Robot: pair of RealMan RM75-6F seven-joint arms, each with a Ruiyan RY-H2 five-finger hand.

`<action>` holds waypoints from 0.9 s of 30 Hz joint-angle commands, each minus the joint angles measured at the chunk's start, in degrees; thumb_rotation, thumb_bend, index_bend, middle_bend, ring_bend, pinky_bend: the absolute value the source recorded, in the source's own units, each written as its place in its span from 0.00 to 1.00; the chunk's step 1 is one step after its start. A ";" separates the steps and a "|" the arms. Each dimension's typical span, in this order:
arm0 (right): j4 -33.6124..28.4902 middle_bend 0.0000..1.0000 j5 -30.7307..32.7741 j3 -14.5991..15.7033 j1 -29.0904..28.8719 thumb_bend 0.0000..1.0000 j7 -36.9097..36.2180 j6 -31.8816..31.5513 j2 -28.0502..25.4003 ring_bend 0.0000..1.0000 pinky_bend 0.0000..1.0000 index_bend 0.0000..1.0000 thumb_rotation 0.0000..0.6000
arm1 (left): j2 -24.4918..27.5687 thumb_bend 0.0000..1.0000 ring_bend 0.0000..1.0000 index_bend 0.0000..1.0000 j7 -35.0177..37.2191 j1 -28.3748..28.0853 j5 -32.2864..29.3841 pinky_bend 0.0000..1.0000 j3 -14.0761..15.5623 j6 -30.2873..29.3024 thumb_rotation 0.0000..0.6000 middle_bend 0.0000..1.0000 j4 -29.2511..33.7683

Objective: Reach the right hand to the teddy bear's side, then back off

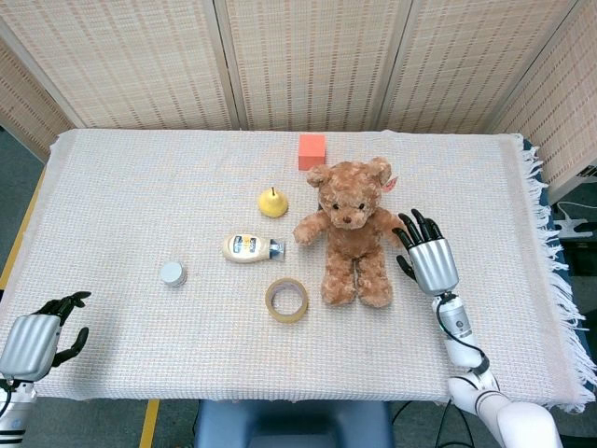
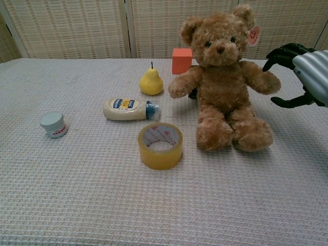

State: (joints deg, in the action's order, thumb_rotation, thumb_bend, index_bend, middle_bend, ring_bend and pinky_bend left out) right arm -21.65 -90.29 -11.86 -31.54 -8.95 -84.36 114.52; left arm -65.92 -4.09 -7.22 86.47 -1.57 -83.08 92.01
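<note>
A brown teddy bear (image 1: 353, 231) (image 2: 224, 81) sits upright in the middle of the cloth-covered table. My right hand (image 1: 425, 257) (image 2: 301, 74) hovers just beside the bear's arm on its right side, fingers spread and holding nothing; whether the fingertips touch the fur cannot be told. My left hand (image 1: 37, 333) hovers over the table's near left corner with its fingers curled loosely and nothing in it; the chest view does not show it.
Left of the bear lie a yellow tape roll (image 1: 286, 300) (image 2: 160, 145), a mayonnaise bottle (image 1: 250, 247) (image 2: 129, 109), a yellow pear (image 1: 272, 202) (image 2: 151, 81) and a small white jar (image 1: 173, 273) (image 2: 53, 124). An orange block (image 1: 312, 150) (image 2: 182, 60) stands behind the bear.
</note>
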 commanded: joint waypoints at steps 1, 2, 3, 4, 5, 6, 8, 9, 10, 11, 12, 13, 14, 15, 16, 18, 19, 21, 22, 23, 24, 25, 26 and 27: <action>1.89 0.17 1.53 -0.85 -1.30 0.12 -0.63 0.41 1.51 0.10 0.26 0.30 1.00 | 0.07 0.40 0.34 0.23 0.30 0.01 0.07 0.62 0.05 0.01 1.00 0.34 -0.05; 2.34 0.17 1.97 -1.00 -1.55 0.12 -0.93 0.69 1.84 0.10 0.26 0.29 1.00 | 0.10 0.40 0.34 0.23 0.43 0.00 0.08 0.62 0.06 0.04 1.00 0.34 -0.06; 2.64 0.17 2.29 -1.07 -1.71 0.12 -1.09 0.97 2.05 0.10 0.26 0.28 1.00 | 0.12 0.40 0.34 0.23 0.51 0.00 0.07 0.62 0.07 0.08 1.00 0.34 -0.07; 2.94 0.17 2.56 -1.10 -1.83 0.12 -1.24 1.22 2.25 0.10 0.26 0.27 1.00 | 0.14 0.40 0.34 0.23 0.60 0.00 0.06 0.62 0.08 0.10 1.00 0.34 -0.07; 3.35 0.17 2.85 -1.10 -1.97 0.12 -1.36 1.43 2.52 0.10 0.26 0.27 1.00 | 0.17 0.40 0.34 0.23 0.67 -0.01 0.10 0.62 0.10 0.11 1.00 0.34 -0.05; 3.74 0.17 3.04 -1.08 -2.09 0.12 -1.37 1.54 2.74 0.10 0.26 0.26 1.00 | 0.19 0.40 0.34 0.23 0.72 -0.01 0.15 0.62 0.12 0.11 1.00 0.34 -0.03; 4.73 0.17 3.42 -0.93 -2.37 0.12 -1.28 2.11 3.30 0.10 0.26 0.26 1.00 | 0.22 0.40 0.34 0.23 0.79 -0.02 0.25 0.62 0.17 0.12 1.00 0.34 0.03; 5.10 0.17 3.65 -0.93 -2.52 0.12 -1.28 2.46 3.56 0.10 0.26 0.25 1.00 | 0.23 0.40 0.34 0.23 0.81 -0.02 0.32 0.62 0.20 0.11 1.00 0.34 0.06; 5.44 0.17 3.88 -0.95 -2.70 0.12 -1.29 2.81 3.83 0.10 0.27 0.25 1.00 | 0.23 0.40 0.34 0.23 0.81 -0.04 0.38 0.62 0.21 0.12 1.00 0.34 0.07; 5.88 0.17 4.17 -0.98 -2.97 0.12 -1.37 3.23 4.21 0.10 0.27 0.25 1.00 | 0.23 0.40 0.34 0.23 0.82 -0.04 0.46 0.62 0.26 0.11 1.00 0.34 0.11; 6.23 0.17 4.37 -1.00 -3.20 0.12 -1.42 3.52 4.49 0.10 0.27 0.25 1.00 | 0.23 0.40 0.34 0.23 0.82 -0.06 0.51 0.62 0.27 0.12 1.00 0.34 0.12; 6.61 0.17 4.58 -1.02 -3.42 0.12 -1.41 3.84 4.81 0.10 0.27 0.25 1.00 | 0.22 0.40 0.34 0.23 0.83 -0.08 0.60 0.62 0.32 0.16 1.00 0.34 0.13; 7.09 0.17 4.87 -1.07 -3.72 0.12 -1.37 4.29 5.23 0.10 0.28 0.25 1.00 | 0.20 0.40 0.34 0.23 0.84 -0.11 0.70 0.62 0.39 0.22 1.00 0.34 0.11; 7.43 0.17 5.06 -1.10 -3.94 0.12 -1.36 4.54 5.54 0.10 0.28 0.25 1.00 | 0.19 0.40 0.34 0.23 0.84 -0.15 0.75 0.62 0.43 0.29 1.00 0.34 0.08; 7.77 0.17 5.23 -1.11 -4.16 0.12 -1.34 4.72 5.84 0.10 0.28 0.25 1.00 | 0.17 0.40 0.34 0.23 0.84 -0.17 0.79 0.62 0.48 0.37 1.00 0.34 0.04; 8.57 0.17 5.54 -1.09 -4.62 0.12 -1.36 4.92 6.46 0.10 0.29 0.25 1.00 | 0.15 0.40 0.34 0.23 0.90 -0.24 0.77 0.62 0.55 0.59 1.00 0.34 -0.02; 8.91 0.17 5.66 -1.08 -4.81 0.12 -1.41 4.93 6.70 0.10 0.30 0.25 1.00 | 0.15 0.40 0.34 0.23 0.95 -0.27 0.76 0.62 0.58 0.68 1.00 0.34 -0.03; 9.68 0.17 6.08 -1.19 -5.22 0.12 -1.41 5.10 7.23 0.10 0.31 0.25 1.00 | 0.18 0.40 0.34 0.23 1.02 -0.28 0.73 0.62 0.63 0.79 1.00 0.34 -0.05; 9.96 0.17 6.29 -1.26 -5.40 0.12 -1.42 5.28 7.44 0.10 0.32 0.25 1.00 | 0.20 0.40 0.34 0.23 1.05 -0.27 0.74 0.62 0.64 0.78 1.00 0.34 -0.05; 10.31 0.17 6.60 -1.39 -5.58 0.12 -1.43 5.48 7.71 0.10 0.32 0.25 1.00 | 0.23 0.40 0.34 0.23 1.11 -0.25 0.77 0.62 0.66 0.73 1.00 0.34 -0.05; 10.58 0.17 6.84 -1.49 -5.70 0.12 -1.39 5.55 7.90 0.10 0.33 0.26 1.00 | 0.25 0.40 0.34 0.23 1.16 -0.23 0.79 0.62 0.66 0.69 1.00 0.34 -0.04; 10.86 0.17 6.99 -1.51 -5.80 0.12 -1.30 5.61 8.06 0.10 0.34 0.26 1.00 | 0.27 0.40 0.34 0.23 1.21 -0.21 0.81 0.62 0.66 0.65 1.00 0.34 -0.02; 11.24 0.17 7.13 -1.48 -5.90 0.12 -1.15 5.65 8.23 0.10 0.34 0.26 1.00 | 0.29 0.40 0.34 0.23 1.25 -0.20 0.83 0.62 0.67 0.61 1.00 0.34 -0.01; 11.51 0.17 7.21 -1.42 -5.93 0.12 -1.02 5.65 8.33 0.10 0.35 0.26 1.00 | 0.29 0.40 0.34 0.23 1.26 -0.20 0.85 0.62 0.67 0.60 1.00 0.34 0.00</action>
State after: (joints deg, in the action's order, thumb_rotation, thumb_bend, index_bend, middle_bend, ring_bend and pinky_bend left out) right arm -10.39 -83.22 -13.31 -37.37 -10.12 -78.77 122.69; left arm -65.63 -2.83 -7.42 87.32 -0.89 -82.49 92.01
